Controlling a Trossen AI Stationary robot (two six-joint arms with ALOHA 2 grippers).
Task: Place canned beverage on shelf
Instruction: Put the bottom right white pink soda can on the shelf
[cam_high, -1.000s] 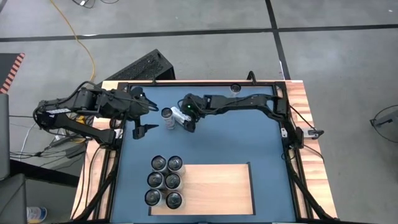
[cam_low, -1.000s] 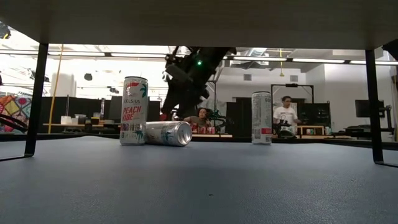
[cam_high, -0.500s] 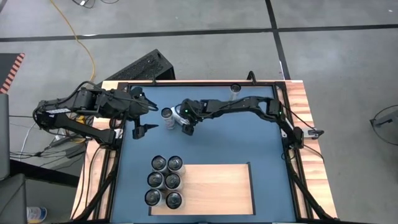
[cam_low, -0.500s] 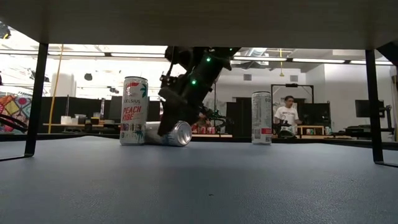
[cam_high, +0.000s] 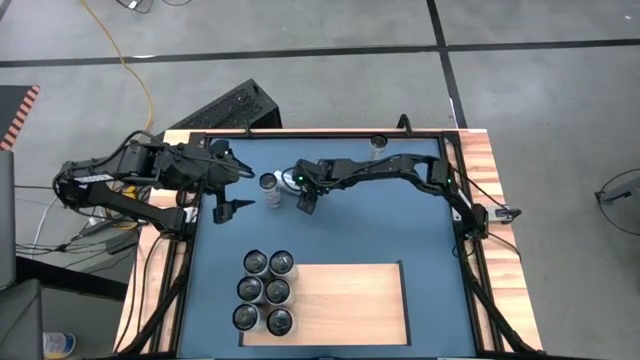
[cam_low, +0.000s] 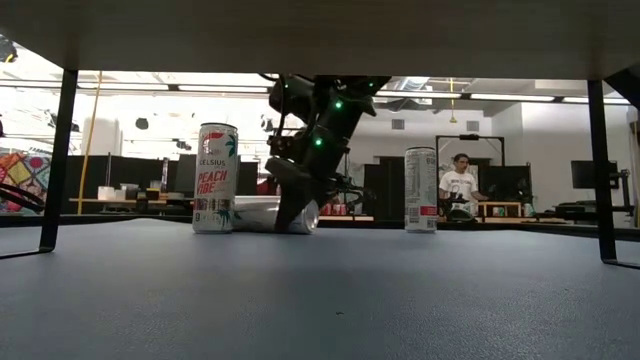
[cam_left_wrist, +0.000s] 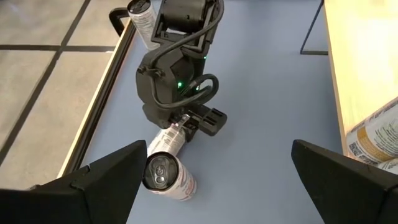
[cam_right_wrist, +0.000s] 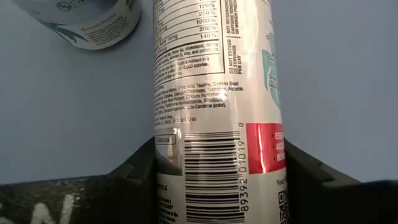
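Pale wood shelf (cam_high: 345, 300), lower centre, is holding six cans (cam_high: 265, 291); right gripper (cam_high: 307, 199), jaws pinching a fallen silver can (cam_left_wrist: 168, 138), is working mid-frame; left gripper (cam_high: 235, 206) is waiting, jaws spread.

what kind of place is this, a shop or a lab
Most likely a robotics lab or open workshop, not a shop. The blue table stands on a bare concrete floor with a yellow cable, and the low view shows a person among desks and monitors behind it.
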